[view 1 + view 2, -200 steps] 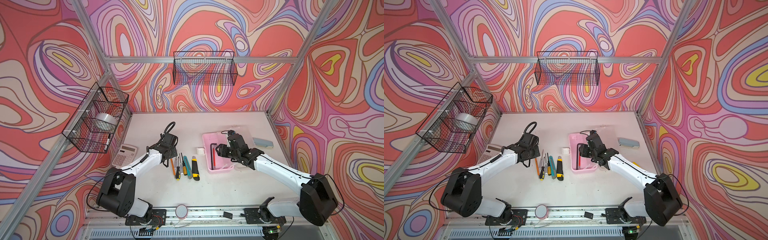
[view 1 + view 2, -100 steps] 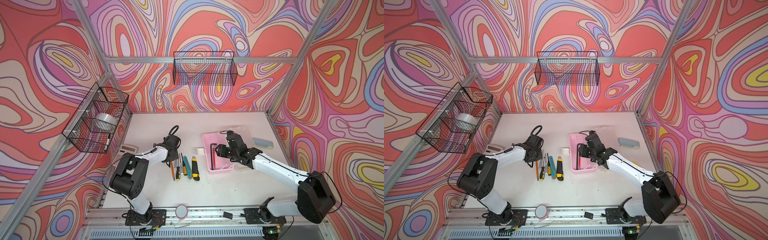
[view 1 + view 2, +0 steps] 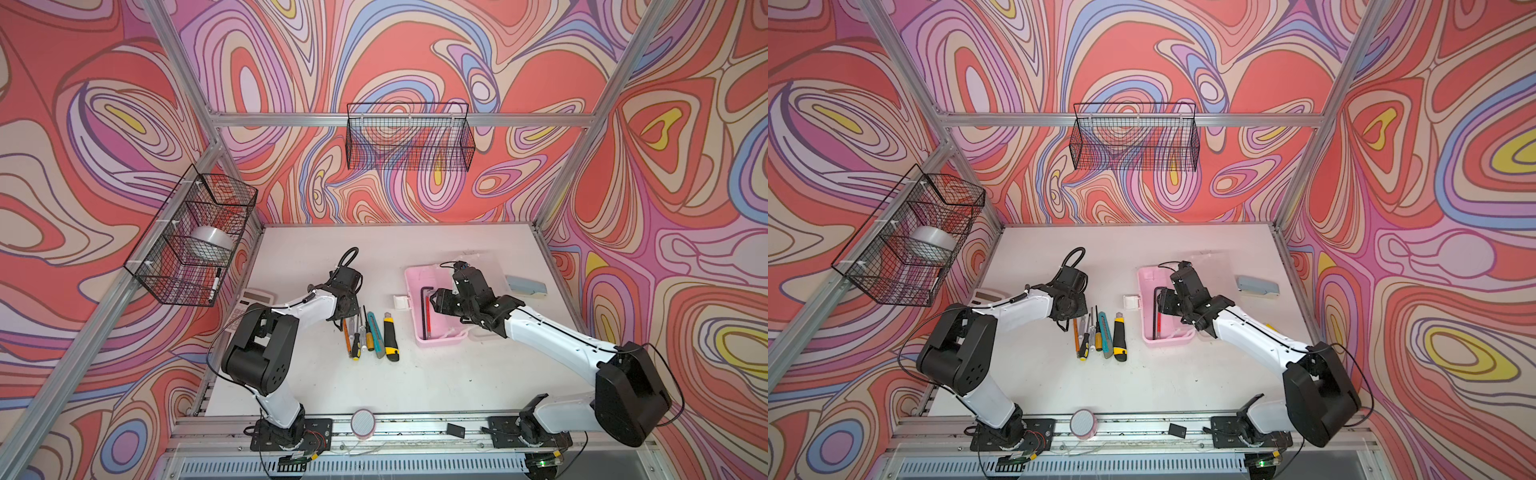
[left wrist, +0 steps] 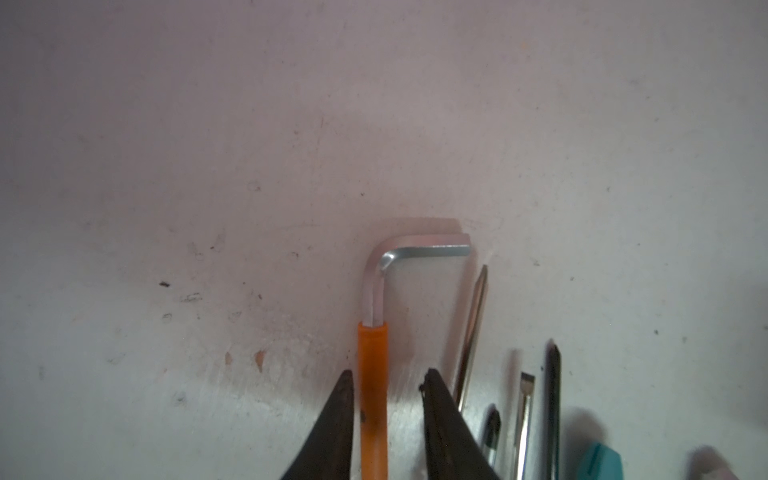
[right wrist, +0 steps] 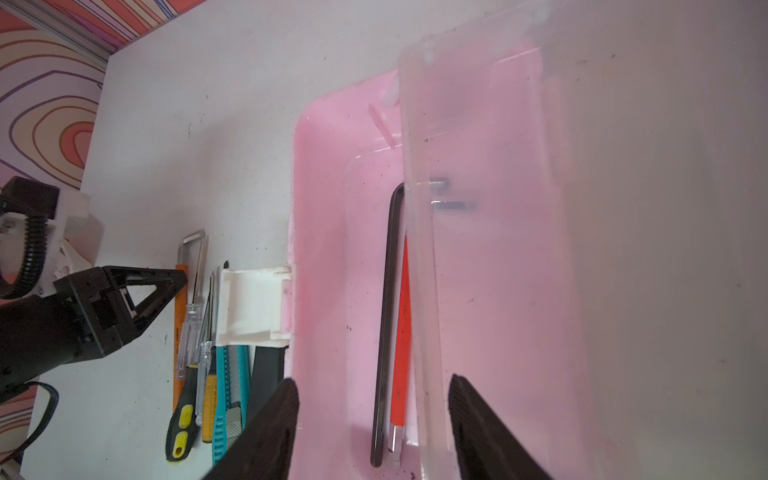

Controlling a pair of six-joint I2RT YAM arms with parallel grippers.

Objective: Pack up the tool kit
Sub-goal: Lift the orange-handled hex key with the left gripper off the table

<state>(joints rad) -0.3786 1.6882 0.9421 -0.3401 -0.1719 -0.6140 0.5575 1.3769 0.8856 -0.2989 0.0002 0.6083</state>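
You get bright, even light in both top views, shadows soft. Your left wrist view is dimmer and hazy; the hex key shows a ghosted double edge.

right gripper: fingers apart, over the pink box. inside, a black hex key and a red-sleeved hex key lie side by side. the clear lid stands raised beside them. the white latch projects toward a row of hand tools on the table.

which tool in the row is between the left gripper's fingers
The orange-sleeved hex key, at the row's end farthest from the pink box; the left gripper straddles only it.
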